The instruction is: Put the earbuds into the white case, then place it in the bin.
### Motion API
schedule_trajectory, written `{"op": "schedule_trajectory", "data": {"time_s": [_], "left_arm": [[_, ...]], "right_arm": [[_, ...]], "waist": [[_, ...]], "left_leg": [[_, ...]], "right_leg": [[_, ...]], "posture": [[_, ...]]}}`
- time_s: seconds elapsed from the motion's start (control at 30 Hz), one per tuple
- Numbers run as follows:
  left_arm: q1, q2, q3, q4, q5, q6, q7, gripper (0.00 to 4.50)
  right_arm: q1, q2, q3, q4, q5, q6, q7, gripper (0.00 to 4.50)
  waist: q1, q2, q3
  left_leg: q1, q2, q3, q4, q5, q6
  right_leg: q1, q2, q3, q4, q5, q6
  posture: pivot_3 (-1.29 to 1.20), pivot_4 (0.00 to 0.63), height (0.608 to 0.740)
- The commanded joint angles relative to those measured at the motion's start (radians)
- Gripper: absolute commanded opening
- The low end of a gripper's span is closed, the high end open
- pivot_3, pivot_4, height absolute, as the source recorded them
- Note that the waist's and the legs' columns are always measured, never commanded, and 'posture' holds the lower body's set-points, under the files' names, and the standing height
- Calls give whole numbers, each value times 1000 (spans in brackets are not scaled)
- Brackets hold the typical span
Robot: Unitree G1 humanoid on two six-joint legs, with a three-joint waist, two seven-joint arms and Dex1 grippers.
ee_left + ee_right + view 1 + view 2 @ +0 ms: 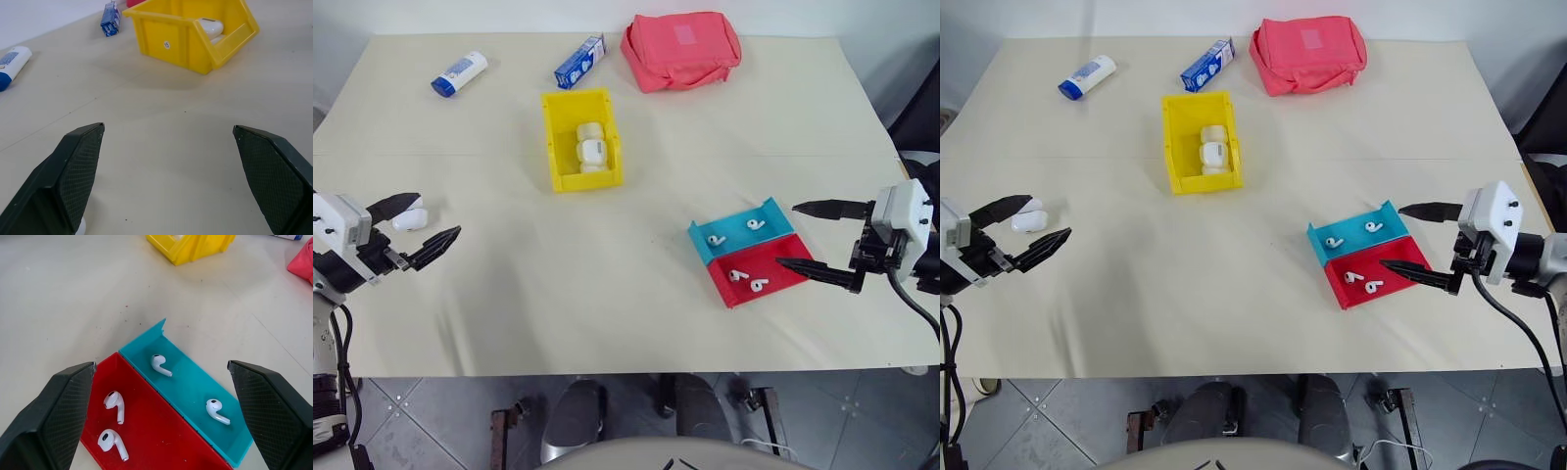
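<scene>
A cream table (607, 264) fills the space in front of the robot. Taking its middle as the clock's centre, the yellow bin (581, 140) sits toward 12 o'clock, and two white cases already lie inside it (590, 147), one against the other. Toward 4 o'clock two shallow trays lie side by side and touching: the blue tray (744, 231) holds two earbuds (160, 364), and the red tray (759, 276) just beside it holds two more (114, 403). Out at 9 o'clock another white case (409, 219) rests on the table, right by the far finger of the left gripper (419, 224), which is released and grasping nothing. The right gripper (818, 240) hangs at about 3 o'clock, just off the trays' outer edge, its jaws wide apart and empty. Along the far edge lie a white tube with a blue cap (459, 73) at 11 o'clock, a small blue carton (579, 62) near 12, and a pink pouch (680, 49) at 1 o'clock.
</scene>
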Motion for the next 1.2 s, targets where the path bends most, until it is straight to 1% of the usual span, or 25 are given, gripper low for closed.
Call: {"op": "schedule_trajectory", "data": {"time_s": [0.03,0.1,0.2,0.3,0.47,0.6,0.77,0.87,0.97,1.07,1.13,1.2], "left_arm": [[-26,3,33,9,7,-38,29,4477],[-33,5,35,12,38,-31,92,4477],[-11,9,63,-28,-23,13,65,4477],[25,12,105,-49,-38,19,64,4477],[147,26,185,-116,-60,88,48,4477],[247,32,244,-123,-57,97,12,4477],[292,31,287,-107,-65,108,-7,4477],[293,16,288,-139,-43,117,47,4477],[272,30,251,-215,-34,212,124,4477],[215,52,209,-266,-23,353,230,4477],[149,84,161,-312,-5,533,345,4477],[91,126,111,-348,8,749,440,4477]], "right_arm": [[-18,0,-3,-1,5,-16,5,4500],[-18,1,-1,0,5,-18,5,4500],[-25,0,5,8,5,-21,8,4500],[-45,-1,18,28,2,-27,16,4500],[-94,1,46,64,0,-33,41,4500],[-137,0,71,103,-7,-45,61,4500],[-199,9,108,150,-23,-61,79,4500],[-246,27,141,187,-35,-75,96,4500],[-273,36,160,206,-41,-82,111,4500],[-298,40,175,219,-44,-88,124,4500],[-317,44,187,227,-47,-94,137,4500],[-330,48,194,228,-47,-96,148,4500]], "waist": [[0,0,0],[1,0,0],[-1,0,0],[-3,0,0],[-5,1,0],[-5,1,0],[0,0,0],[-3,0,0],[-2,0,0],[-1,0,0],[-1,0,0],[-2,-1,0]], "left_leg": [[0,0,0,0,0,0],[0,0,0,0,0,0],[0,0,0,0,0,0],[0,0,0,0,0,1],[1,1,1,0,0,0],[0,2,1,0,-1,0],[0,2,1,0,-2,-2],[0,2,1,0,-2,-2],[-1,2,2,0,-2,-2],[-1,2,2,0,-2,-2],[-1,2,2,0,-2,-2],[0,2,1,0,-1,-2]], "right_leg": [[0,0,0,0,0,0],[0,0,0,0,0,0],[0,0,0,0,0,0],[0,0,0,0,0,0],[0,0,1,0,0,-1],[-1,-1,1,0,-1,-1],[-1,-1,1,0,-1,-2],[-2,-1,1,0,-1,-2],[-3,-1,1,1,-1,-2],[-3,-1,2,2,-1,-2],[-3,1,2,2,-1,-2],[-3,3,2,3,-1,-2]], "posture": [[0,150,740],[0,150,740],[0,150,740],[0,150,740],[0,150,740],[0,150,740],[0,150,740],[0,150,740],[0,150,740],[0,150,740],[0,150,740],[0,150,740]]}}
